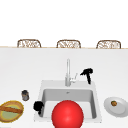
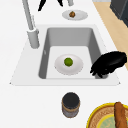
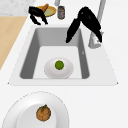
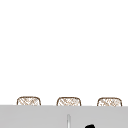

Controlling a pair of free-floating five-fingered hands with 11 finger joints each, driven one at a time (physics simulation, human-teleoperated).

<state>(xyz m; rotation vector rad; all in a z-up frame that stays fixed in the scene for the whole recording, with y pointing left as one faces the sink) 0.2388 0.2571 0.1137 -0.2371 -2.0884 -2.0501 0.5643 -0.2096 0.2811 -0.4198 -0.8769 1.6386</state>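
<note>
1. The right hand [image 1: 87, 73] hangs in the air just right of the faucet [image 1: 68, 72], near the middle of the front view. Its fingers [image 3: 72, 31] point down, straight and loose, holding nothing.
2. The faucet is a thin grey metal pipe, standing straight up at the back edge of the sink [image 1: 97, 100]. It looks hard, stiff and smooth, maybe slippery. The small side lever looks like the best spot to hold.
3. The left hand [image 1: 38, 106] floats at the sink's lower left corner, fingers curled a little, holding nothing.
4. A white plate [image 3: 51, 71] with a lime [image 3: 59, 64] lies inside the sink.
</note>
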